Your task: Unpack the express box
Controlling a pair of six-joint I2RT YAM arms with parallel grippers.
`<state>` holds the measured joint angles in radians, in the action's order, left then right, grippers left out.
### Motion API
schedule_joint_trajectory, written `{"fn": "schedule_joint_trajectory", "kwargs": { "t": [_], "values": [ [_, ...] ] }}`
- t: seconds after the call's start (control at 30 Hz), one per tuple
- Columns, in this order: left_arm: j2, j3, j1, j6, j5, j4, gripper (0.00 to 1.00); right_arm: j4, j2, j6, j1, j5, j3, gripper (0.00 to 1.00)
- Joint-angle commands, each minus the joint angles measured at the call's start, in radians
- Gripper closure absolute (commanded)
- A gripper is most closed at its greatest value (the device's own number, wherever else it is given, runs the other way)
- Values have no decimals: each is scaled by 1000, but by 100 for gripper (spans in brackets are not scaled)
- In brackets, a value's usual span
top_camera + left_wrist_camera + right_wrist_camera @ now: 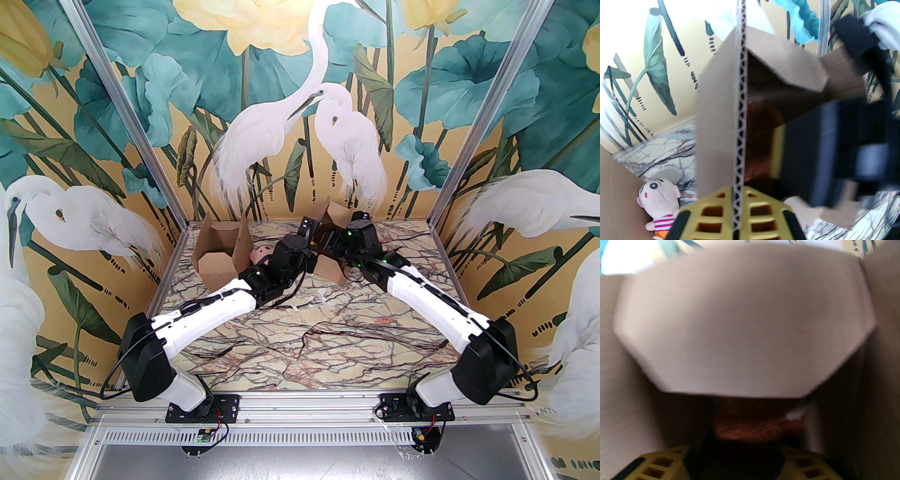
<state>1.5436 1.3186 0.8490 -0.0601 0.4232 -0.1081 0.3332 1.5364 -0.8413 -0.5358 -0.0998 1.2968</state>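
The left gripper point(738, 212) is seen closed on a flap point(717, 131) of the box point(785, 63). The flap's corrugated edge is pinched between the two yellow fingers point(768, 202) and held upright. Past the flap the open inside of the box is seen, and a red-brown furry thing point(761, 140) is lodged there. Its shape cannot be made out, since much of it is covered by the flap and by the black body of the right gripper point(733, 451), which is set inside the box from the other side.

In the right wrist view, which is blurred, the yellow fingers of that gripper are set apart and cut off by the lower edge. A dark mass and the furry thing are seen between and just ahead of them; whether anything is gripped cannot be told. Above the fur a pale flap point(745, 322) with eight sides is hung across the opening, and the far wall is hidden by it.

From above, the box is found at the far middle of the table point(300, 337), largely covered by both wrists, with its flaps sticking out from under them. A doll point(659, 196) is laid just left of the box, partly hidden by the left arm point(220, 304). A second box point(218, 255), open, is stood farther left, beside the doll.
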Motion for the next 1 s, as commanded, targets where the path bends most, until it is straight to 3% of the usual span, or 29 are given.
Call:
{"fn": "schedule_joint_trajectory", "kwargs": {
  "t": [0.0, 0.2, 0.27, 0.4, 0.53, 0.67, 0.8, 0.97],
  "values": [
    [-56, -3, 18, -7, -31, 137, 100, 31, 28, -10, 1, -81, 27, 27],
    [-61, -22, 22, 6, -119, 158, 100, -85, 44, -47, -2, -167, -24, 19],
    [-55, -17, 24, 9, -137, 151, 100, -110, 54, -58, -2, -198, -34, 12],
    [-49, -11, 25, 22, -168, 149, 100, -117, 89, -72, -1, -263, -44, 11],
    [-39, -4, 30, 23, -192, 154, 100, -119, 132, -86, -1, -303, -45, 17],
    [-26, -1, 30, 39, -208, 151, 100, -241, 152, -67, -3, -310, -93, 34],
    [-26, -2, 30, 35, -189, 148, 100, -379, 148, 3, -3, -272, -136, 61],
    [-19, 32, 31, 26, -125, 85, 100, -447, 111, 100, -9, -173, -158, 87]
  ]
}}
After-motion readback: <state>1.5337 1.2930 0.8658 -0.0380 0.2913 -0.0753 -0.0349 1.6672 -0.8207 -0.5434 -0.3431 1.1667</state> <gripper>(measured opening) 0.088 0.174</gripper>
